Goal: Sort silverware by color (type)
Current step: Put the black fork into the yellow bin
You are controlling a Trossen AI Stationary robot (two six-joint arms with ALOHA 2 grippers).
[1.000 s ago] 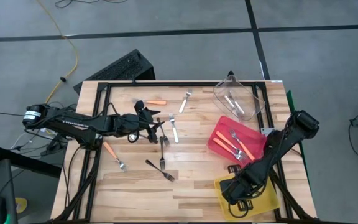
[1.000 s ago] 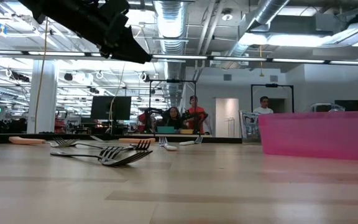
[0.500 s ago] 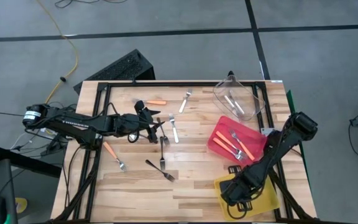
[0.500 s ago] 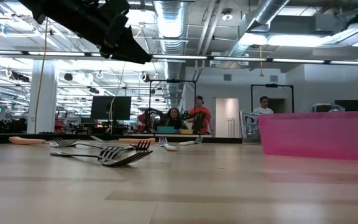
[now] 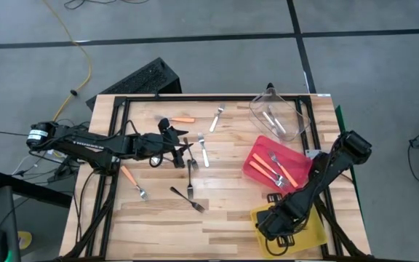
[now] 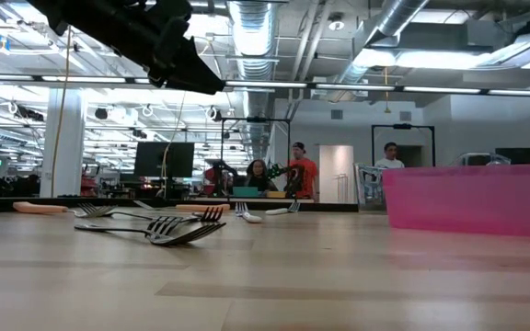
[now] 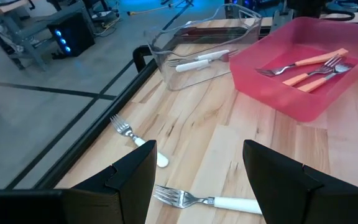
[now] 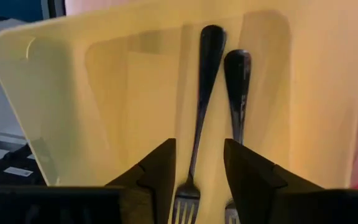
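Note:
My left gripper (image 5: 185,150) hovers open above the table's middle, clear of the wood in the low view. Below its fingers lie two pale forks (image 7: 211,201) (image 7: 137,139) and, beside it, a black fork (image 5: 191,172). Another black fork (image 5: 188,196) and orange-handled forks (image 5: 133,182) (image 5: 182,119) lie flat on the wood. My right gripper (image 8: 199,186) is open over the yellow bin (image 5: 304,229), where two black forks (image 8: 202,93) (image 8: 237,87) lie on the floor. One of them runs in line with the gap between the fingers.
The red bin (image 5: 257,154) holds orange-handled forks (image 7: 306,65). The clear bin (image 5: 257,109) at the far right holds pale forks (image 7: 201,61). A pale fork (image 5: 217,118) lies near the far edge. A black frame runs around the table. People stand far behind the table.
My right gripper has opened wider over the yellow bin. The left arm and the forks on the table have kept still.

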